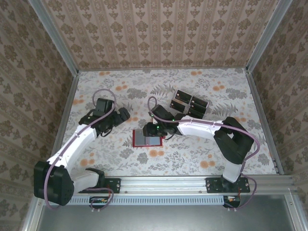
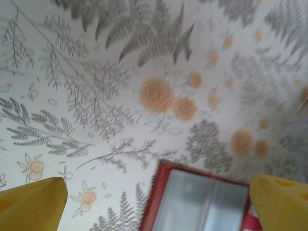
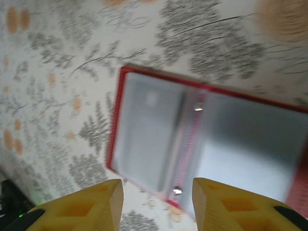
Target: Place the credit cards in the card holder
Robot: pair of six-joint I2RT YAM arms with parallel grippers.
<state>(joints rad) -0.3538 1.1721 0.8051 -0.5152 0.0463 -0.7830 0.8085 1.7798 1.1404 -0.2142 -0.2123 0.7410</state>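
The card holder [image 1: 146, 138] lies unfolded and flat on the floral tabletop, a red frame around grey inner pockets. The credit cards [image 1: 189, 105] are dark rectangles grouped at the back right of the table. My right gripper [image 1: 152, 132] hangs over the holder's far edge. In the right wrist view its yellow fingers [image 3: 96, 207] stand apart with nothing between them, the card holder [image 3: 202, 139] and its centre fold below. My left gripper [image 1: 123, 115] sits left of the holder. Its fingers [image 2: 33, 202] are spread wide, the card holder's corner [image 2: 202, 202] showing between them.
Patterned walls [image 1: 159, 33] with metal corner posts close in the table on three sides. A metal rail [image 1: 163, 185] carrying both arm bases runs along the near edge. Bare floral cloth [image 1: 106, 154] stretches in front of and left of the holder.
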